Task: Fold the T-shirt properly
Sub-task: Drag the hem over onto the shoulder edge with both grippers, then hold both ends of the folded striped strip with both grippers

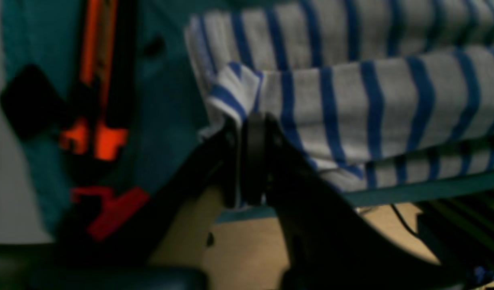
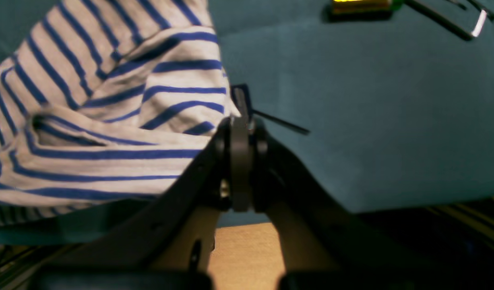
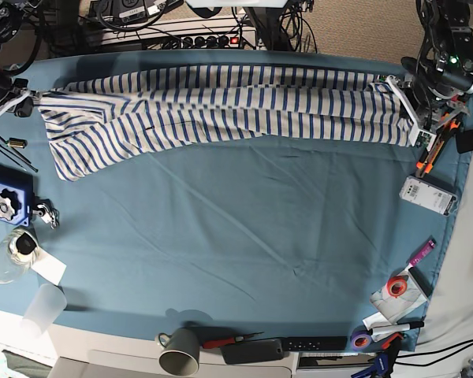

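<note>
Both arms reach wide apart, left gripper [image 1: 253,121] and right gripper [image 2: 240,121] each clenched on the T-shirt [image 3: 221,106], stretching it.

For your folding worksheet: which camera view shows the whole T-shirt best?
The base view: the T-shirt lies stretched across the teal cloth, fully visible. The wrist views show only striped corners near each pincer.
</note>
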